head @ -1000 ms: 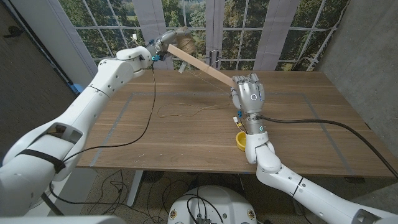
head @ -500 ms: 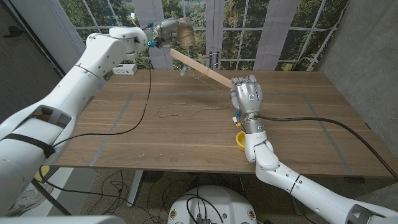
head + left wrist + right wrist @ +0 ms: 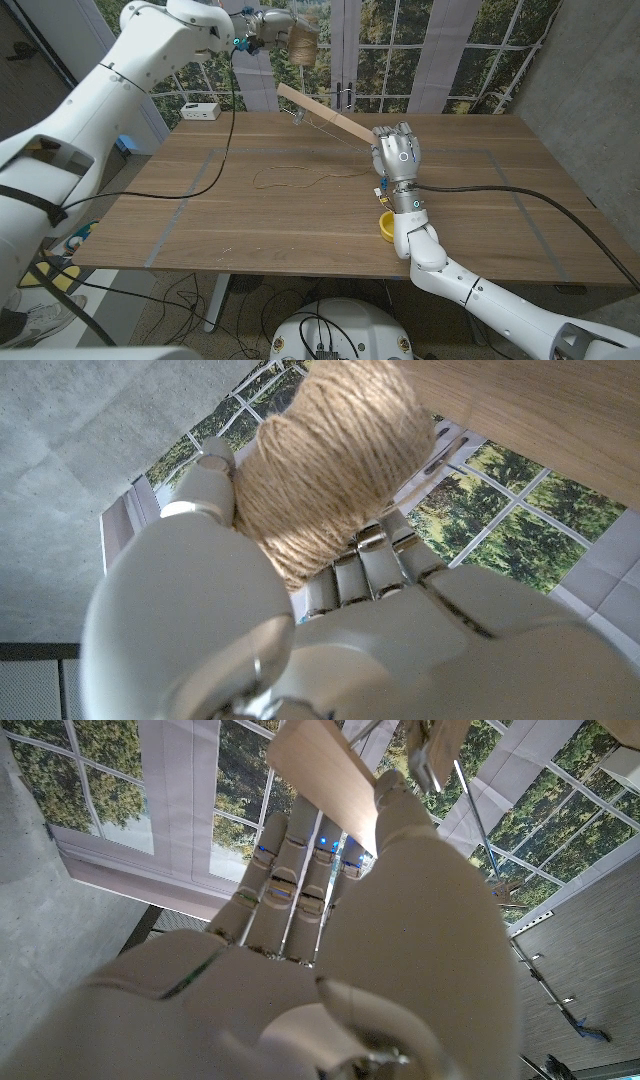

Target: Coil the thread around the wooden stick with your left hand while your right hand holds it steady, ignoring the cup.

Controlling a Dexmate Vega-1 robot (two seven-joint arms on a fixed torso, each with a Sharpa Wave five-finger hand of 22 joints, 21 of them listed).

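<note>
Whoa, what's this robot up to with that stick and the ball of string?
It is winding thread onto a stick. The right hand grips one end of the wooden stick, holding it slanted above the table. The left hand holds a spool of thread raised high above the stick's far end. Loose thread lies on the table, and a yellow cup sits by the right wrist, untouched.

Above the table's far edge, the left hand holds a thread ball high; the right hand, mid-table, grips a stick slanting left; a cup sits before it, loose thread at its left.
</note>
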